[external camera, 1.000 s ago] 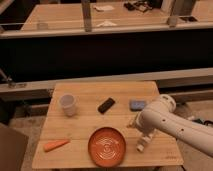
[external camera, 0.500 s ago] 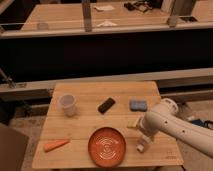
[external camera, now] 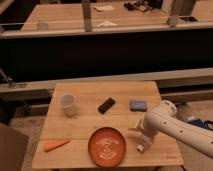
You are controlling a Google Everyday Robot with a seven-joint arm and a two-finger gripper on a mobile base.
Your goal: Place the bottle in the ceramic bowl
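Step in hand (judged): the bottle [external camera: 141, 146] is being dealt with at the jaws, and the transfer to the ceramic bowl [external camera: 107, 146] is not yet done.

Jaws: being carried at the end of the white arm [external camera: 172, 129], low over the surface [external camera: 85, 127], at the bottle's upper end. Open or closed cannot be told, as they are being hidden by the wrist. Whether the bottle is being gripped or only touched cannot be told either.

Bottle: being seen directly below the jaws, just beside the bowl's rim on the arm's side, and not in the bowl.

Axis: the long axis is being shown diagonal in the view, from upper right to lower left. The upper end is being pointed at the wrist, the lower end toward the near edge and a little toward the bowl. Which end is the cap cannot be told, nor whether the bottle is standing or lying end-on.

Doing it well (judged):
- The grip is best being taken across the narrow body, at 90 deg. to the long axis, near mid-length.
- The bottle is slender and prob. light. If contact is being made on 1 side first, tipping or rolling is being risked.
- Only a small lift is being needed, as the rim is shallow. The sideways move, away from the arm, is short.
- The release is best being made low over the centre rings, w/ the bottle being laid flat, not stood up.

The white cup [external camera: 68, 105], black block [external camera: 106, 105] and blue pad [external camera: 138, 104] are being left well beyond the jaws on the far side. None is in the path.
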